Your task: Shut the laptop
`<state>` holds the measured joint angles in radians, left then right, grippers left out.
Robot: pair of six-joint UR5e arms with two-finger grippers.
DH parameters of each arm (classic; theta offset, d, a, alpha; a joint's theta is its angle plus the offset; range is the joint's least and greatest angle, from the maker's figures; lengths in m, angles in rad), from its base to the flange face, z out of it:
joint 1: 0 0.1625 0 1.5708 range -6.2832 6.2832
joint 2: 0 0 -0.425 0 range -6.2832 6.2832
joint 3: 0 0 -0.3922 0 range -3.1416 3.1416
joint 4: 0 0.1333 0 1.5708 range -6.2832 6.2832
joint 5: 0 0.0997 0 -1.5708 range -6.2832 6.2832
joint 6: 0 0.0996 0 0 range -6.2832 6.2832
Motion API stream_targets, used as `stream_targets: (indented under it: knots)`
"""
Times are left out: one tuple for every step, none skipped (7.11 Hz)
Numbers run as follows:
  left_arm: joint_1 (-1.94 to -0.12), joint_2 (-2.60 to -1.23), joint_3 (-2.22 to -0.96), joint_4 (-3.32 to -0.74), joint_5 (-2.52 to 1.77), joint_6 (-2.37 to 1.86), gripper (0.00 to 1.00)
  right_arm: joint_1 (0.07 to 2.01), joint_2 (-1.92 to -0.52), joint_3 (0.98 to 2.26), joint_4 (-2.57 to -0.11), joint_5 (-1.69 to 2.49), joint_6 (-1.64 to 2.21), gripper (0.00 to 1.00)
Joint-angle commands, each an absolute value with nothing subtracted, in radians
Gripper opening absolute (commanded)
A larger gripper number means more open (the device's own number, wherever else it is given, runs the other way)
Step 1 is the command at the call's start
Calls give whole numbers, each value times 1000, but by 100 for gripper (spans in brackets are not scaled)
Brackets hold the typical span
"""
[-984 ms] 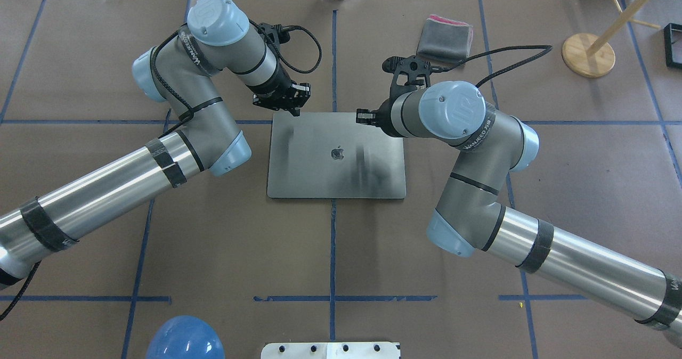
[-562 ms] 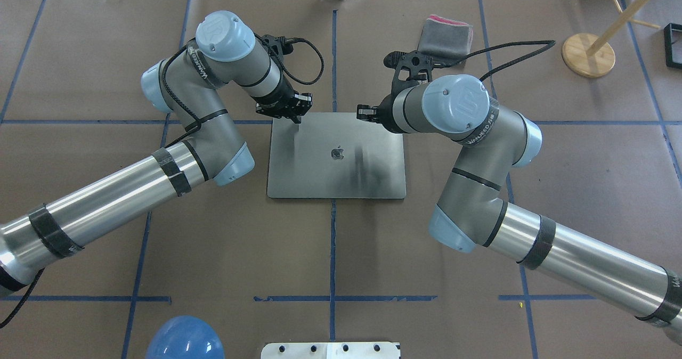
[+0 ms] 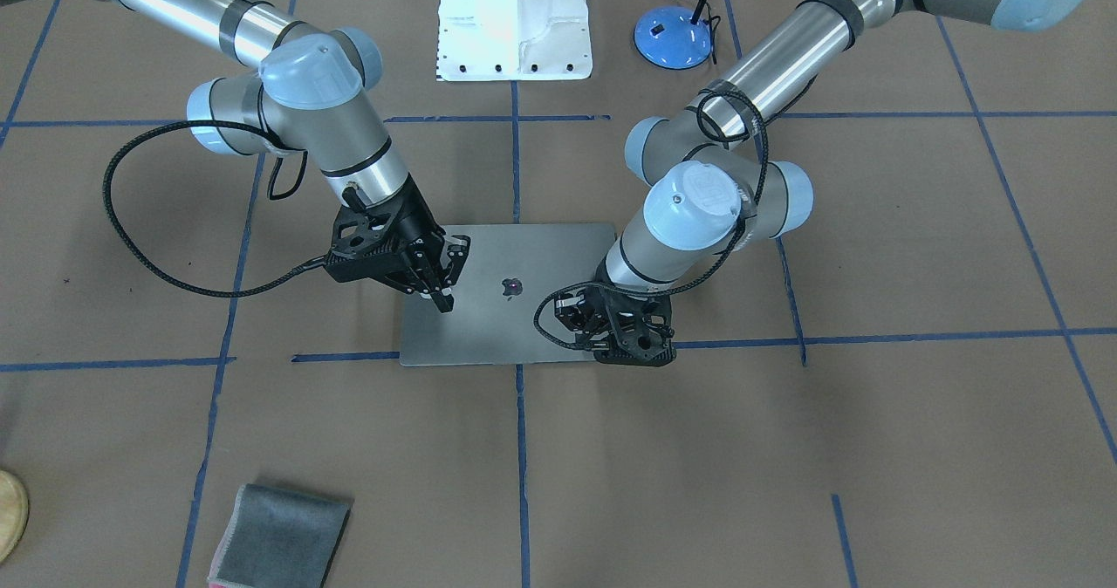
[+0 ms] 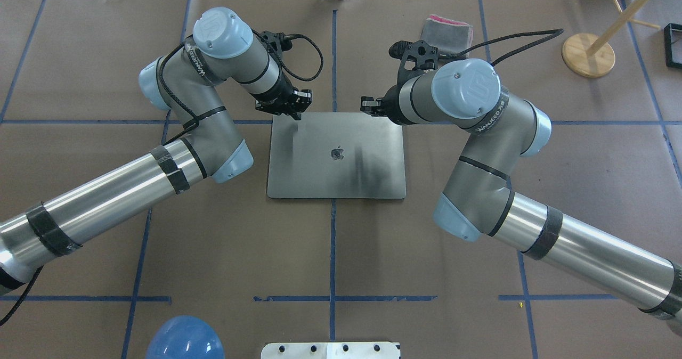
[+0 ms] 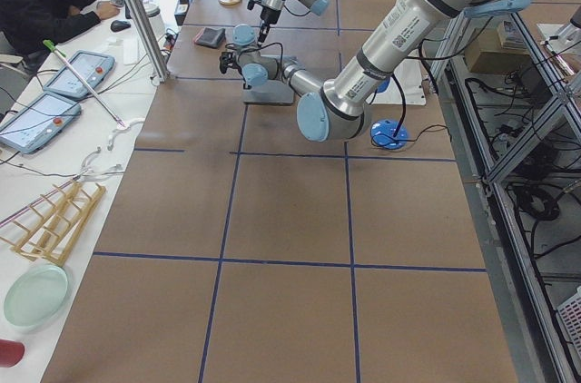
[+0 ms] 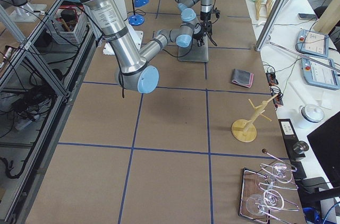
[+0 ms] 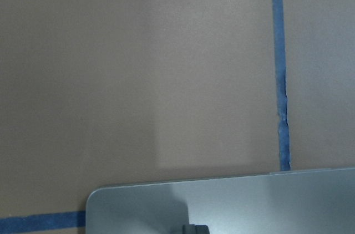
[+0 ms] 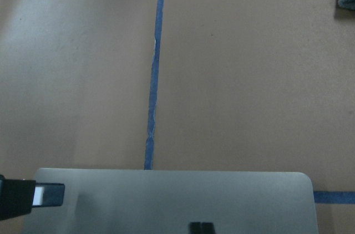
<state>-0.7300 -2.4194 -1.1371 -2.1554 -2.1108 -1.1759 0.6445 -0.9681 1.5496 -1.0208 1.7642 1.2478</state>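
Note:
The space-grey laptop (image 4: 335,172) lies shut and flat on the table, lid up, with the dark apple logo showing. It also shows in the front view (image 3: 489,335). My left gripper (image 4: 294,115) is shut and empty, its tip over the lid's far left corner. My right gripper (image 3: 443,300) is shut and empty, its tip well above the lid's far right part. In the overhead view the right gripper (image 4: 367,106) sits at the lid's far edge. The left wrist view shows the lid's corner (image 7: 249,201). The right wrist view shows the lid's far edge (image 8: 172,201).
A small grey folded cloth (image 4: 445,34) lies beyond the laptop on the far right. A wooden stand (image 4: 587,55) is further right. A blue lamp (image 4: 184,340) and a white base (image 3: 513,21) sit at the robot's side of the table.
The right gripper has stayed near the lid's far edge. The left gripper has stayed near the far left corner. The laptop has not moved.

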Motion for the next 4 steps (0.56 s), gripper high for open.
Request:
stream_targets:
  knots:
    - [-761, -2401, -1211, -2132, -2156, -1181, 51, 682, -980, 1586, -1034, 1825, 1246, 22]
    - [-788, -2354, -1279, -2126, -2192, -1184, 99, 707, -1005, 1623, -1043, 1859, 1247, 73]
    - [-813, -2288, -1370, -2067, -2204, -1181, 100, 725, -1021, 1684, -1119, 1887, 1247, 100]
    - [-872, -2257, -1440, -1961, -2256, -1171, 100, 748, -1023, 1765, -1304, 1913, 1236, 100]
